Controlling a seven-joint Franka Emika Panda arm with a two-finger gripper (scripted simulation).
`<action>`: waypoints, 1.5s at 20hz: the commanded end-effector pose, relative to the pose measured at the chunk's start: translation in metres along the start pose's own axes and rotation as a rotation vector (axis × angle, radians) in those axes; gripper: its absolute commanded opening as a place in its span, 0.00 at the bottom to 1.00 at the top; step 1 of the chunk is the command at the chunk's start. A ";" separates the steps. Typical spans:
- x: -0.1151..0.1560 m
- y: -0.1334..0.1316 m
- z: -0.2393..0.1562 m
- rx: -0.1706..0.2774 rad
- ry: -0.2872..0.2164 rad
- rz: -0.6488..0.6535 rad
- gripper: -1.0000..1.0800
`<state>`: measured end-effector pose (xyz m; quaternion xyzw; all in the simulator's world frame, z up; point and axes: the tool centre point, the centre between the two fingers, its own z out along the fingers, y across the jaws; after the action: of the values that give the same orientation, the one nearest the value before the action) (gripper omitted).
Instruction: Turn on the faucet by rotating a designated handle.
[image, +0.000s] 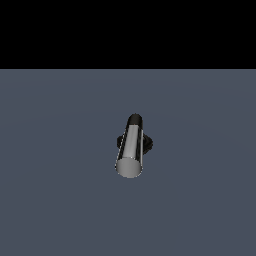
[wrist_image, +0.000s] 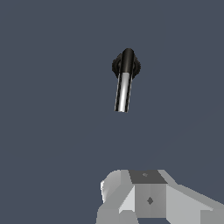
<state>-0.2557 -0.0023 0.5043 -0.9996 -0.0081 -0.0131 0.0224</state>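
The faucet (image: 148, 144) stands alone on the grey floor in the middle of the exterior view, its black round base mostly hidden behind the handle. The handle (image: 131, 150) is a shiny silver cylinder that runs from a black elbow (image: 134, 119) toward the camera and shows its flat round end. In the wrist view the faucet (wrist_image: 116, 65) appears small and far off, with the handle (wrist_image: 124, 92) pointing toward my gripper (wrist_image: 146, 192). Only a white and grey part of the gripper shows at the picture's edge, well apart from the faucet. The exterior view does not show the gripper.
A plain dark grey-blue floor (image: 60, 200) lies all around the faucet. A black band fills the top of the exterior view. No other objects show.
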 end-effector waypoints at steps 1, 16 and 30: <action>0.000 0.000 0.000 0.000 0.000 0.000 0.00; 0.008 -0.005 0.055 -0.007 -0.004 0.005 0.00; 0.024 -0.016 0.177 -0.020 -0.011 0.014 0.00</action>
<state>-0.2291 0.0203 0.3417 -0.9999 -0.0018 -0.0074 0.0130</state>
